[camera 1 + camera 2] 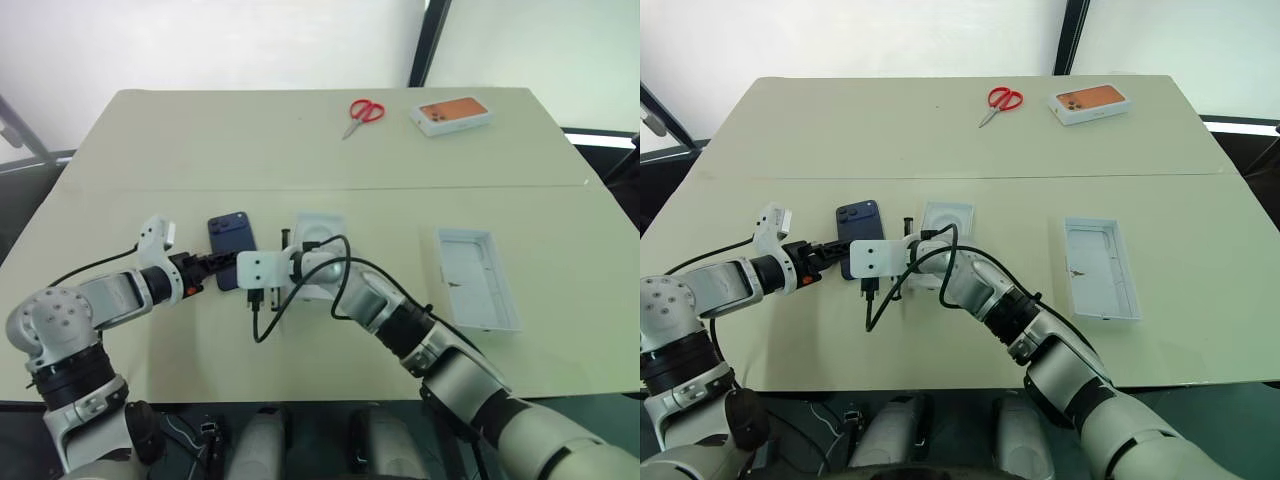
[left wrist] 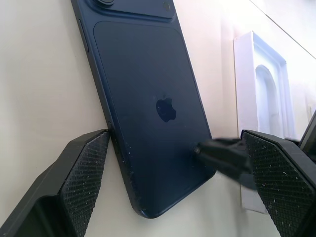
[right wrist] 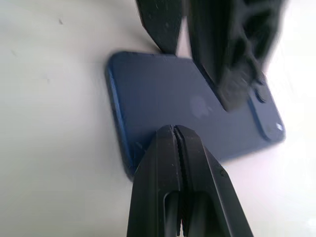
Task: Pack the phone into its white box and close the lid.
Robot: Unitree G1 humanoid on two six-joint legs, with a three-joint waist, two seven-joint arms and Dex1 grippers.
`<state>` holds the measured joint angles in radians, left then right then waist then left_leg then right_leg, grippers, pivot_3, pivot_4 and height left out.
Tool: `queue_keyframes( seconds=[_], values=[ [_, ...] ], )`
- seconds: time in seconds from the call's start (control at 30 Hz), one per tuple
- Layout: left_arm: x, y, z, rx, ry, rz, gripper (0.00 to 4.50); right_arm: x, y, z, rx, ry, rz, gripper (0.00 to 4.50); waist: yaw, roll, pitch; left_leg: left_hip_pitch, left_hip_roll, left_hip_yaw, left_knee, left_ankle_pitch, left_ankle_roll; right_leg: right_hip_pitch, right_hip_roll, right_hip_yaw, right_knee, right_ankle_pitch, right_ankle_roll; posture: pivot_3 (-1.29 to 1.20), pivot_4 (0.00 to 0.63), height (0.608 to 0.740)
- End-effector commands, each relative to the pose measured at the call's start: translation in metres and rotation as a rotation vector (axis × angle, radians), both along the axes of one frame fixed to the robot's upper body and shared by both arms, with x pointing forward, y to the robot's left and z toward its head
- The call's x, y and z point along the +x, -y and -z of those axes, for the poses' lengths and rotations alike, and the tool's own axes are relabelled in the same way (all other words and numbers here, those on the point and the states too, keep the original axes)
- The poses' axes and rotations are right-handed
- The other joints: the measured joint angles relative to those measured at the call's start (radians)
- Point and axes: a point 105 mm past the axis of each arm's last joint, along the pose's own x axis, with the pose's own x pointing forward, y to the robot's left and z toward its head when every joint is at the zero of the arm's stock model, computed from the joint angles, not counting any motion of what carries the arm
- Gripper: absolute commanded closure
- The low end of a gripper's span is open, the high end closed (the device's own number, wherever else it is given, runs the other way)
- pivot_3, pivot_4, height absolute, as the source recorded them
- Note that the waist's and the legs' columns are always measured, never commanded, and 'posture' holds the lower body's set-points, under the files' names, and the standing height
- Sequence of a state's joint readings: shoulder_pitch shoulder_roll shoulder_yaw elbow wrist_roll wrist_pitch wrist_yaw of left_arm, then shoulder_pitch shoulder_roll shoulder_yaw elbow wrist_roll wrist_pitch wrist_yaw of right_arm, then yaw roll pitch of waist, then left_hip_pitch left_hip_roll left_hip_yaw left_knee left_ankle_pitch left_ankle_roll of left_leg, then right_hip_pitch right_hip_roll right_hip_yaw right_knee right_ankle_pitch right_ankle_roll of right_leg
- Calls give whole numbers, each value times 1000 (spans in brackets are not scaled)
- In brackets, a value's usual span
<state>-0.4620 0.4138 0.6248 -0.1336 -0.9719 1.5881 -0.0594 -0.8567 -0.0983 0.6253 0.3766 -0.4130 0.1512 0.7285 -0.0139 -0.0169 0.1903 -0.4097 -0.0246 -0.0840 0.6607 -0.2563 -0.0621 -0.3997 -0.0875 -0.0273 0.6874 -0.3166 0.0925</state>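
The phone [image 2: 153, 103] lies between the spread left gripper [image 2: 173, 163] fingers.

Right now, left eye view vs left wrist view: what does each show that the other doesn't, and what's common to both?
Left eye view alone: red scissors and a small white box with an orange phone picture at the table's far edge, a shallow white tray off to the right, and the right arm reaching in across the table.

Left wrist view alone: the logo on the phone's back, and the left gripper with its open fingers standing either side of the phone's near end.

Both: the phone, back up on the table, and the white insert beside it.
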Motion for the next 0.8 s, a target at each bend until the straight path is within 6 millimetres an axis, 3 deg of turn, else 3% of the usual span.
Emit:
queue_keyframes(
  seconds=[0.03, 0.33, 0.53, 0.8],
  values=[
    [-6, 0, 9, -2, -43, 13, 0, -1, 0, -28, 24, 63, -45, 4440, -1, 0, 0, 0, 0, 0, 0, 0, 0, 0, 0, 0, 0, 0, 0, 0, 150, 698],
    [-7, 2, 12, 1, -48, 16, 0, 1, 31, -25, -121, 83, -76, 4440, -3, 0, 0, 0, 0, 0, 0, 0, 0, 0, 0, 0, 0, 0, 0, 0, 150, 698],
    [-7, 2, 11, -1, -41, 14, 0, 0, 11, -38, -59, 96, -72, 4440, -3, 0, 0, 0, 1, 0, 0, 0, 0, 0, 0, 0, 0, 0, 0, 0, 150, 698],
    [-8, 4, 10, -14, -30, 12, 0, 15, -11, -29, -45, 79, -14, 4440, -1, 0, 0, 0, 0, 0, 0, 0, 0, 0, 0, 0, 0, 0, 0, 0, 150, 698]
  ],
)
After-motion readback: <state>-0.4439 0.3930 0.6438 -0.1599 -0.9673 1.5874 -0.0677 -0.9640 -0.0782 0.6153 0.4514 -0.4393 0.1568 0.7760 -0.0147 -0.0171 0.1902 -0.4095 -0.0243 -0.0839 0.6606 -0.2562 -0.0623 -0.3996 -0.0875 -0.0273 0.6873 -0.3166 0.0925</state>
